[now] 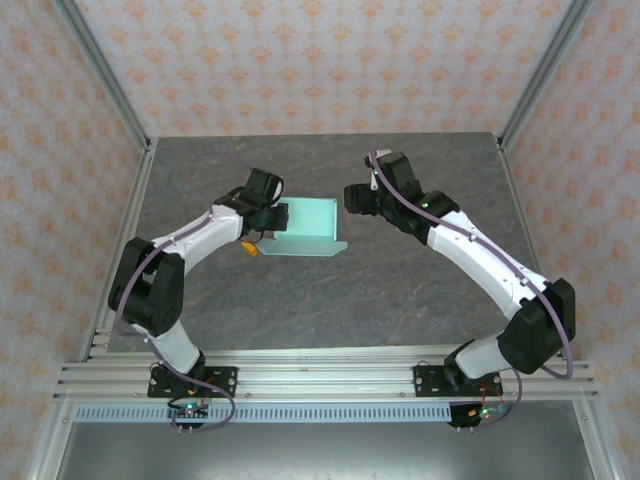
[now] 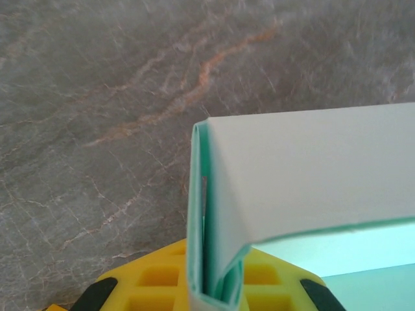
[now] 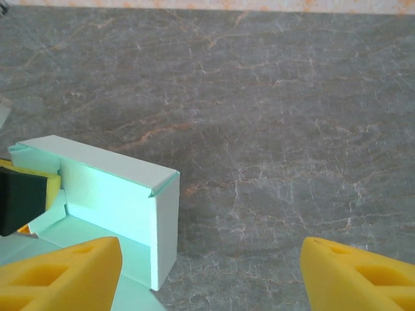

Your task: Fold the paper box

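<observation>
The table (image 1: pixel 400 300) carries the box (image 1: pixel 305 228) near its middle, its long axis running left to right between the two arms. The left gripper (image 1: pixel 272 216) is pinched tight on the box's left wall, so that arm is the nearer. The right gripper (image 1: pixel 351 198) stands wide apart and empty just beside the far right corner, with the box lying to its left. The left wrist view shows the doubled wall clamped between yellow fingers (image 2: pixel 155 285). The right wrist view adds the upright corner and the box's open inside.
</observation>
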You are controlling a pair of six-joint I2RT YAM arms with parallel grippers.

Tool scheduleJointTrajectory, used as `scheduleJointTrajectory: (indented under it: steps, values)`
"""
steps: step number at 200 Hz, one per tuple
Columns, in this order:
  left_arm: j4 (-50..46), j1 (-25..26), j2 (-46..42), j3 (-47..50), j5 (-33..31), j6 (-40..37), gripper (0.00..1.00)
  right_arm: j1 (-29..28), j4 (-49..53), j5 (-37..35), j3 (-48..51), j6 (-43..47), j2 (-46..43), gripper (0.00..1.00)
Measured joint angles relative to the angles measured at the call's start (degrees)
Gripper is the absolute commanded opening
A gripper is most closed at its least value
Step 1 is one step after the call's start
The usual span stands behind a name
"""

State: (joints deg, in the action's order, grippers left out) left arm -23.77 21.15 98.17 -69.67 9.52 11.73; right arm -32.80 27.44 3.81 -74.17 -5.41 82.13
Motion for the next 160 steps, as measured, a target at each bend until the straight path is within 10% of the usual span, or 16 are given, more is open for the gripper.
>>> scheduleJointTrajectory:
  steps: [160]
  values:
    - [-45.09, 5.07, 31.45, -38.80, 0.52, -21.40, 0.10, 0.00, -1.09, -7.39, 11.63, 0.11, -1.20, 0.71]
